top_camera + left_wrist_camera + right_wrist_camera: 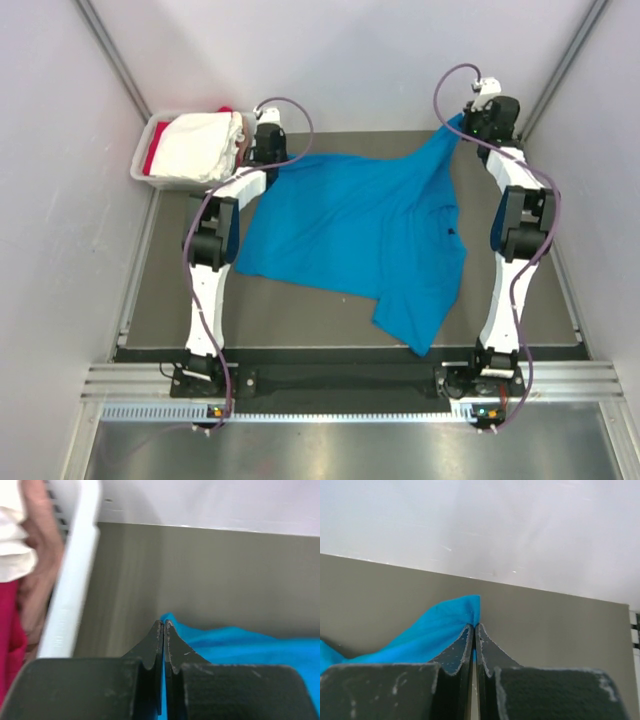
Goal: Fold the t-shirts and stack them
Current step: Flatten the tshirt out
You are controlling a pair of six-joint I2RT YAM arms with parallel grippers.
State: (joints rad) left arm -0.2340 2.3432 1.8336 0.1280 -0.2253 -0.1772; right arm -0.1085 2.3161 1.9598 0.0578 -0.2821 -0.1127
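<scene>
Presently, the contents are:

Blue t-shirt (350, 230) (240, 645) (430, 635): one, short-sleeved, spread crumpled across the middle of the table mat (300, 310), with a small dark chest mark (451, 233) on its right part. Its near right portion hangs in a flap toward the arm bases. Its far right corner is drawn up off the mat.

Left gripper (283, 158) (163, 625): at the shirt's far left corner, just beside the tub. The jaws are pressed together with blue cloth pinched at their tips.

Right gripper (462, 122) (474, 626): at the far right of the mat. The jaws are pressed together on the raised blue corner, and the cloth slopes away to the left.

Pale grey tub (145, 165) (75, 580): at the far left corner of the table. It holds a white t-shirt (200, 145) (12, 540) heaped on top and a red t-shirt (152, 155) (10, 630) showing at the edges.
</scene>
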